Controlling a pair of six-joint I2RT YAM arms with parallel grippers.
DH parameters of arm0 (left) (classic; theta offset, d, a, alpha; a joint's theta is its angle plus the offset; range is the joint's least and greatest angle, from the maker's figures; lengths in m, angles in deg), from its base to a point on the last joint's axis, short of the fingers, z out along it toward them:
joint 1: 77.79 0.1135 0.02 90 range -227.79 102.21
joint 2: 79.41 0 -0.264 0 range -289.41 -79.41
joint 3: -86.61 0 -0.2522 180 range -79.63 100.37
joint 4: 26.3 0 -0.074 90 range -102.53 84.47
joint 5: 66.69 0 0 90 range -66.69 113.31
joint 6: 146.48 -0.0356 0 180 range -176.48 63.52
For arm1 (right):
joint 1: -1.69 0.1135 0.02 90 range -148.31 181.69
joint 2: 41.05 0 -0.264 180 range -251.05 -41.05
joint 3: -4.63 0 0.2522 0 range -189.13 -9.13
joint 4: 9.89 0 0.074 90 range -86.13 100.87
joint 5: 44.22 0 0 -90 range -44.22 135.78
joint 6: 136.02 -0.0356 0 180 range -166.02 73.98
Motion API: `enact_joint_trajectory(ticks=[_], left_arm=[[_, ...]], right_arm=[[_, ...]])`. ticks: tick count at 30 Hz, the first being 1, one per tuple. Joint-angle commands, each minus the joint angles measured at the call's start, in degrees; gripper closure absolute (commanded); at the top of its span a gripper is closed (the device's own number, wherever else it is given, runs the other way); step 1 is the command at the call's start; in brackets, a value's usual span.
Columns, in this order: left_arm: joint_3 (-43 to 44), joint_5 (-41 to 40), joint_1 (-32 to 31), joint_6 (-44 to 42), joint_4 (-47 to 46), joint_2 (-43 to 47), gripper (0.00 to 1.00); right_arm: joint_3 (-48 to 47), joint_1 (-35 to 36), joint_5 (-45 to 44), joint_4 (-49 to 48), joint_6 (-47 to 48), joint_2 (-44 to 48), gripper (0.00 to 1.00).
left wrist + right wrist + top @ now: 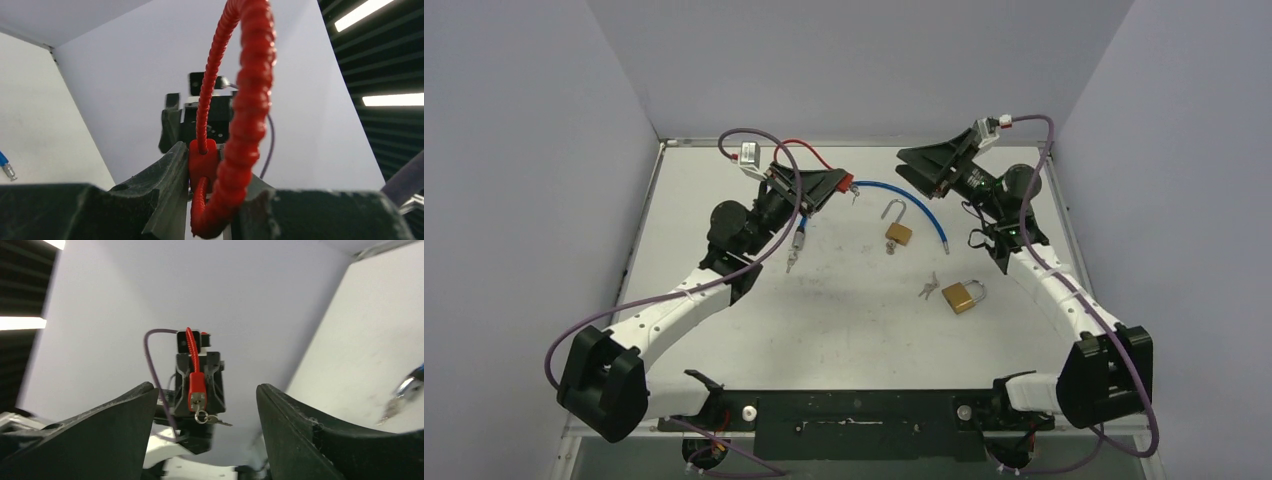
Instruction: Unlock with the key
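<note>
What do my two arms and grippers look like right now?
The left arm and right arm share white link shells and bulky black joint housings. The left gripper and right gripper each have two black wedge-shaped fingers. A purple cable loops along each arm to a small white module at the wrist.

At the back of the worktop (844, 330) the left claw (836, 186) and right claw (921, 172) face each other, a cable lock (195, 385) in the left one. A loose cable (904, 196) lies between them. Before it sits a padlock (898, 233). Nearer and rightward lies a second padlock (963, 295), keys (929, 289) just left.
</note>
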Motion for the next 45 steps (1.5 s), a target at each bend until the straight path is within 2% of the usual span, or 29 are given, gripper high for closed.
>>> enact_joint_trajectory(ticks=[1, 3, 6, 10, 14, 18, 26, 30, 38, 45], left_arm=[[2.5, -1.5, 1.3, 5.7, 6.8, 3.6, 1.00], [3.4, -1.7, 1.7, 6.5, 12.2, 4.3, 1.00], [4.1, -1.7, 2.0, 6.0, 18.7, 4.8, 1.00], [3.9, -2.0, 2.4, 4.8, 22.6, 5.7, 1.00], [3.7, -1.6, 2.7, 4.4, 24.6, 6.3, 1.00], [4.0, -1.1, 3.2, 3.9, 26.2, 7.0, 1.00], [4.3, 0.4, 3.5, 4.2, 27.1, 7.4, 1.00], [4.3, 3.9, 4.1, 5.7, 26.3, 7.1, 1.00], [4.5, 5.5, 4.5, 6.4, 26.1, 7.2, 1.00], [4.3, 5.7, 4.5, 6.3, 26.4, 7.8, 1.00]], right_arm=[[-14.6, 3.4, -1.1, 36.7, 48.1, 4.9, 0.27], [-21.0, 9.5, -10.3, 48.0, 65.4, 6.0, 0.26], [-24.2, 19.9, -23.7, 54.4, 82.2, 6.5, 0.25], [-23.1, 30.3, -35.8, 55.3, 95.8, 6.2, 0.26], [-21.4, 36.0, -41.7, 54.4, 104.2, 6.1, 0.33], [-20.4, 37.6, -43.6, 54.4, 108.5, 5.9, 0.44], [-19.2, 37.7, -41.4, 55.4, 113.8, 4.5, 0.50], [-21.1, 37.8, -40.0, 56.5, 113.5, 3.3, 0.61], [-22.0, 38.3, -42.7, 55.5, 113.6, 1.3, 0.65], [-22.1, 38.3, -44.8, 53.6, 112.9, 1.3, 0.90]])
